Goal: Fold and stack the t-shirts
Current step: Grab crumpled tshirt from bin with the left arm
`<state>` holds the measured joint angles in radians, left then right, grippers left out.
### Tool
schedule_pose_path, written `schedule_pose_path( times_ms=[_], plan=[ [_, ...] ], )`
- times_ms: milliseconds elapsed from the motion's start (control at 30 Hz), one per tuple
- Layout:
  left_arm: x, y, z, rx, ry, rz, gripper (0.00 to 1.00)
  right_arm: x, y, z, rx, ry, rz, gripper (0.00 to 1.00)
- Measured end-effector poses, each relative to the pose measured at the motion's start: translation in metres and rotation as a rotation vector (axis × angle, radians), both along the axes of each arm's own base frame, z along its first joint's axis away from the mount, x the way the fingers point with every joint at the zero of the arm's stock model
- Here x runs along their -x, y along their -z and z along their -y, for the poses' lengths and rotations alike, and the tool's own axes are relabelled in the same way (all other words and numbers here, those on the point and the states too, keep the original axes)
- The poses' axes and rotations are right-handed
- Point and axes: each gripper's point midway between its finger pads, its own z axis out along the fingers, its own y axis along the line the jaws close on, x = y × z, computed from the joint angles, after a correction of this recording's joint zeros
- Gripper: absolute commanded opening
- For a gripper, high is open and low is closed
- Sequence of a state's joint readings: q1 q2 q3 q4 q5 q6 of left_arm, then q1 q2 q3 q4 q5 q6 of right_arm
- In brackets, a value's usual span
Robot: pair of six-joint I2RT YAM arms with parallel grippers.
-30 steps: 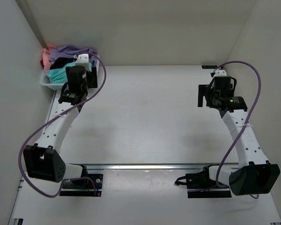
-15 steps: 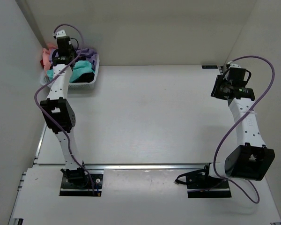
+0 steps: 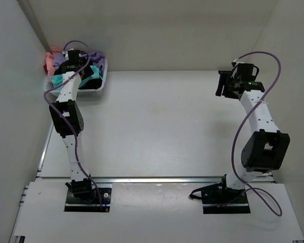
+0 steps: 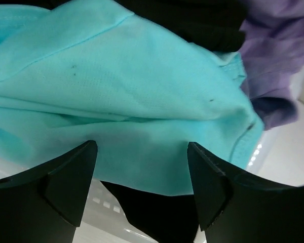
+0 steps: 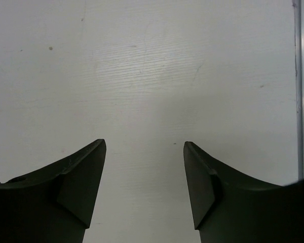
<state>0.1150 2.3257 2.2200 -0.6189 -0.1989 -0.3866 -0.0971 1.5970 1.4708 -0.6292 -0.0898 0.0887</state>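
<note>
The teal t-shirt (image 4: 116, 86) lies on top of the pile in the white mesh basket (image 3: 88, 91) at the far left corner, and shows in the top view (image 3: 95, 71) too. Black t-shirts (image 4: 192, 17) lie above and below it, with a lavender one (image 4: 273, 50) to its right. Pink (image 3: 52, 57) and red (image 3: 46, 66) cloth hangs at the basket's left end. My left gripper (image 4: 142, 147) is open just over the teal shirt, with the cloth between its fingers, inside the basket (image 3: 85, 74). My right gripper (image 5: 144, 144) is open and empty above bare table at the far right (image 3: 221, 86).
The basket sits against the left wall (image 3: 15, 101) and near the back wall. The basket's white plastic rim (image 4: 96, 223) shows under the left fingers. A metal rail (image 5: 301, 86) runs along the table's right edge. A metal rail (image 3: 157, 179) crosses the near edge.
My left arm has stretched out to the basket and its gripper has come down onto the teal shirt. My right gripper has moved back and a little left over the table.
</note>
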Motion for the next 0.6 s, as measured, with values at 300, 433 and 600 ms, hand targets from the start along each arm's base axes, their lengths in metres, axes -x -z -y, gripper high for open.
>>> schedule_pose_path(
  times_ms=[300, 433, 600],
  plan=[
    [-0.019, 0.013, -0.006, 0.009, -0.022, 0.003, 0.07, -0.006, 0.000, 0.002, 0.005, -0.006, -0.001, 0.61],
    [-0.019, 0.007, -0.009, -0.016, -0.037, 0.009, 0.00, -0.007, -0.003, 0.004, 0.005, -0.002, 0.009, 0.61],
    [-0.014, -0.029, -0.003, -0.024, -0.057, 0.078, 0.00, -0.007, -0.004, 0.002, -0.003, -0.005, 0.011, 0.60]
  ],
)
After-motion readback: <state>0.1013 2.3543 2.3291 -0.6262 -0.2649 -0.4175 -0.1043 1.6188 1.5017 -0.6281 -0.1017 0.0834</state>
